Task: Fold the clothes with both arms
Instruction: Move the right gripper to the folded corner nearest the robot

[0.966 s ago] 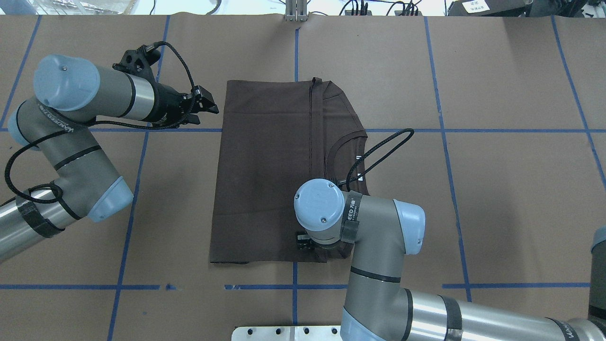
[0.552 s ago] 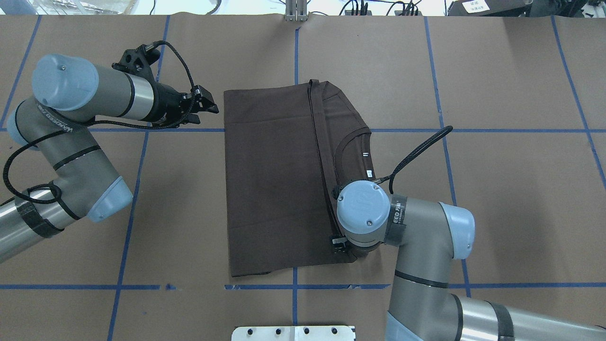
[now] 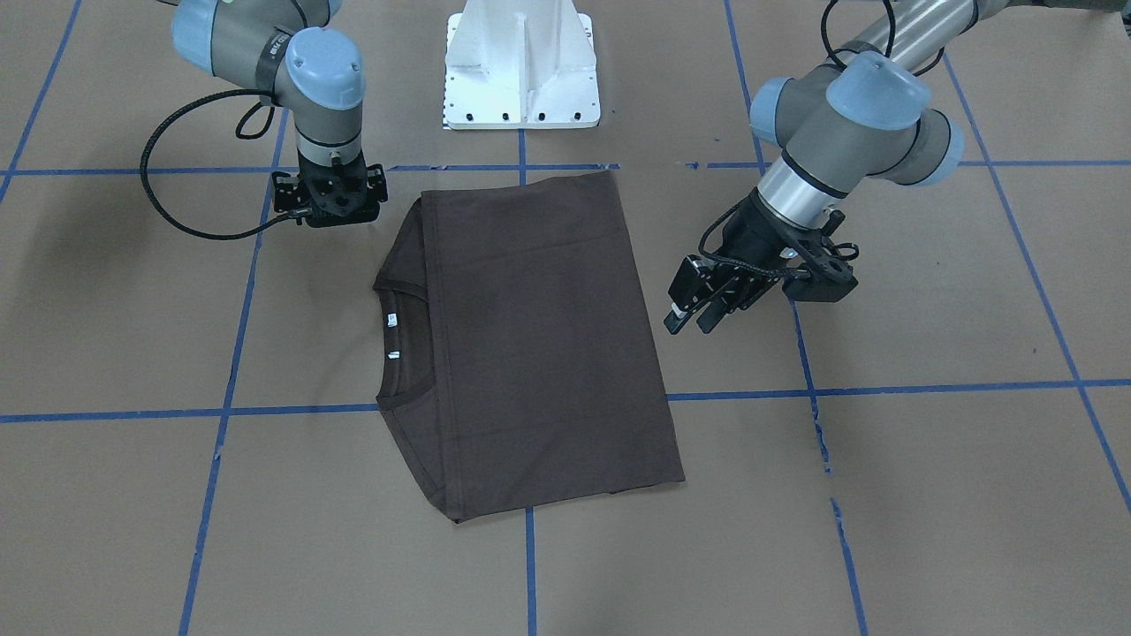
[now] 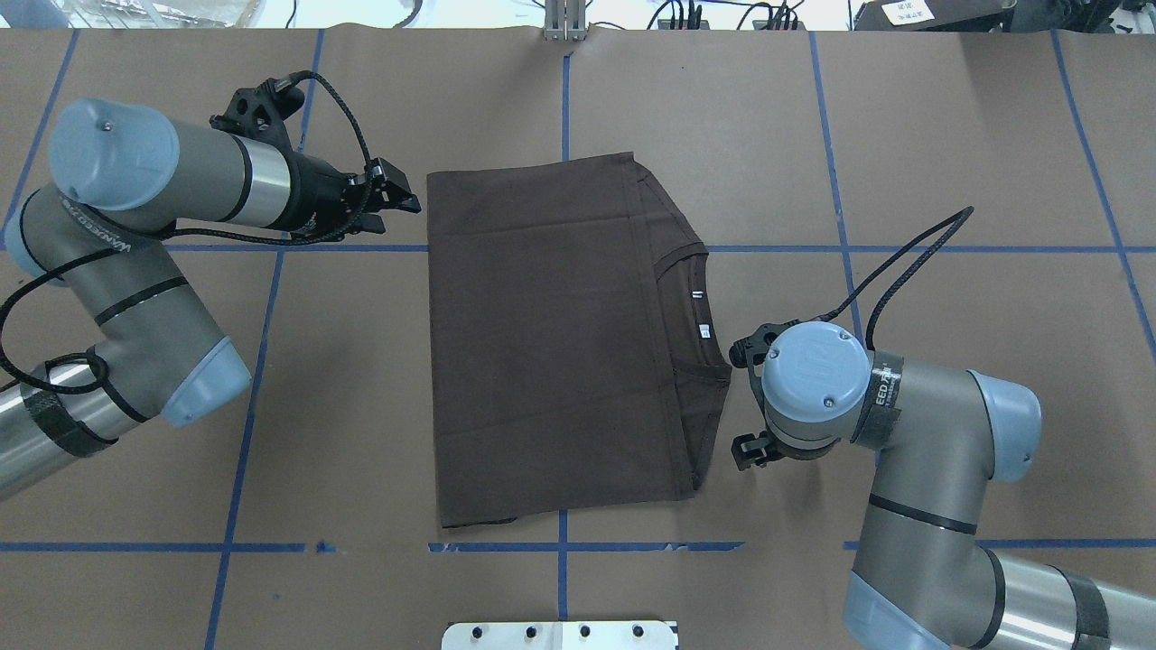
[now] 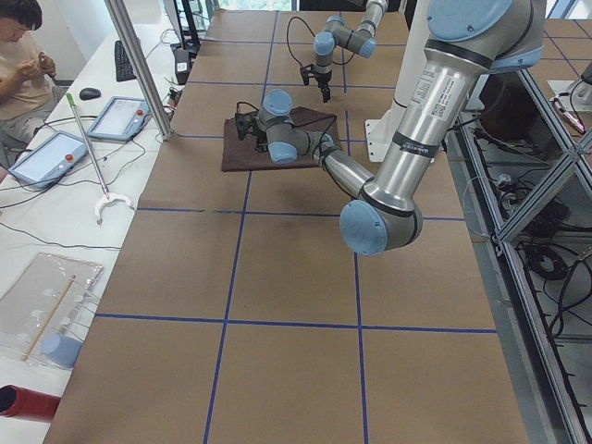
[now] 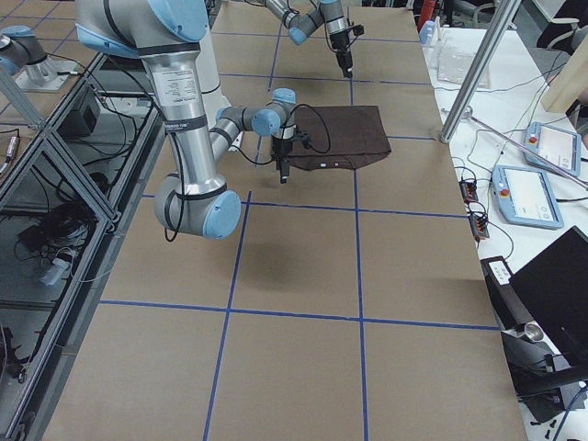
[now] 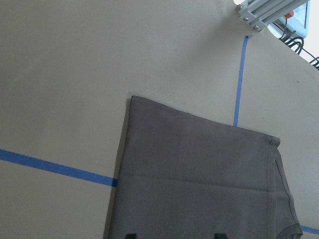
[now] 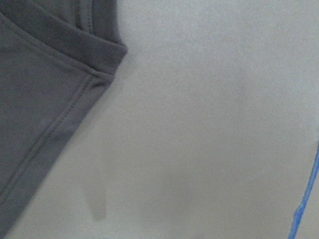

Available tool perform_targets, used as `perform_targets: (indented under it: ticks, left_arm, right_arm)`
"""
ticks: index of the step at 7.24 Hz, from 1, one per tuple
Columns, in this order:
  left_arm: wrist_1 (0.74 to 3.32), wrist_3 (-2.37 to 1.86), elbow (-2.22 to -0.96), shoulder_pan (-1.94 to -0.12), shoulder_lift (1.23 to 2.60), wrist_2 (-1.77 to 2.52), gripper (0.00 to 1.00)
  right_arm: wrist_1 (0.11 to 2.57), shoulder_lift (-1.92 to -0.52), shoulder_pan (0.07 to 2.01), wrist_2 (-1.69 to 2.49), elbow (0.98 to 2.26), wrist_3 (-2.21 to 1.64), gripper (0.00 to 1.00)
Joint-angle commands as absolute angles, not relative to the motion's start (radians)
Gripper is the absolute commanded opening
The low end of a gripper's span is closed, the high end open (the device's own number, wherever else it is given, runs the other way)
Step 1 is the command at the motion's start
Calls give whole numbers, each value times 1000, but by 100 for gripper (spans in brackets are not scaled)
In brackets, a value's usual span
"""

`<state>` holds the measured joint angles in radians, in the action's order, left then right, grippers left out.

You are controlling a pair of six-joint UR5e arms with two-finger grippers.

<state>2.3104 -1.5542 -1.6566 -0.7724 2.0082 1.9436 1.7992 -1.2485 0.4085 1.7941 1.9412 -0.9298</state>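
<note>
While both arms hang over the brown paper-covered table, the T-shirt lies flat and folded in the middle of the overhead view, free of either gripper. At the left of that view the left arm reaches in sideways. The left gripper points at the shirt's upper left corner, its fingers spread apart with nothing between them. A narrow strip of bare paper separates it from the cloth, and its wrist camera looks along that same corner. A black cable loops over the wrist. Moving right, the shirt lies across a blue tape line, its collar and two small white tags turned toward the right side. Just beside the shirt's lower right edge stands the right gripper, pointing straight down. The round blue wrist cap of the right arm covers its fingers from above. The front-facing view shows only its black body, and its wrist camera sees just a hem corner and bare paper, but those fingers are wide apart. The white pedestal base sits at the top centre of the front-facing view. In the upper left of the left-end view an operator sits by a bench with tablets.
</note>
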Motion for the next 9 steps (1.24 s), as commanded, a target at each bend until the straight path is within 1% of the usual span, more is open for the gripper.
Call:
perform_targets:
  ticks: [1, 3, 4, 5, 6, 7, 8, 9]
  left_arm:
    - [2306, -1555, -1667, -773, 2008, 1944, 61]
    - [2306, -1555, -1667, -772, 2009, 1942, 61]
    - [2306, -1555, -1667, -772, 2011, 1941, 61]
    - [2306, -1554, -1667, -772, 2011, 1939, 61]
    - [2306, -1554, -1667, -770, 2016, 1939, 61]
    - [2304, -1554, -1667, -770, 2019, 1939, 61]
    - [2304, -1554, -1670, -770, 2020, 1937, 61]
    - [2299, -1554, -1675, -772, 2019, 1937, 61]
  right_arm:
    - [1790, -1171, 369, 1790, 1931, -1202, 100]
    - [1525, -1189, 239, 1644, 1924, -1742, 100]
    - [1485, -1193, 206, 1578, 1919, -1832, 100]
    - [1453, -1207, 203, 1574, 1917, -2002, 100]
    - [1410, -1250, 199, 1557, 1922, -2098, 87]
    - [1398, -1249, 198, 1539, 1913, -2105, 83]
    - [1397, -1250, 198, 1539, 1905, -2106, 82]
    - [1397, -1244, 198, 1539, 1907, -2106, 68]
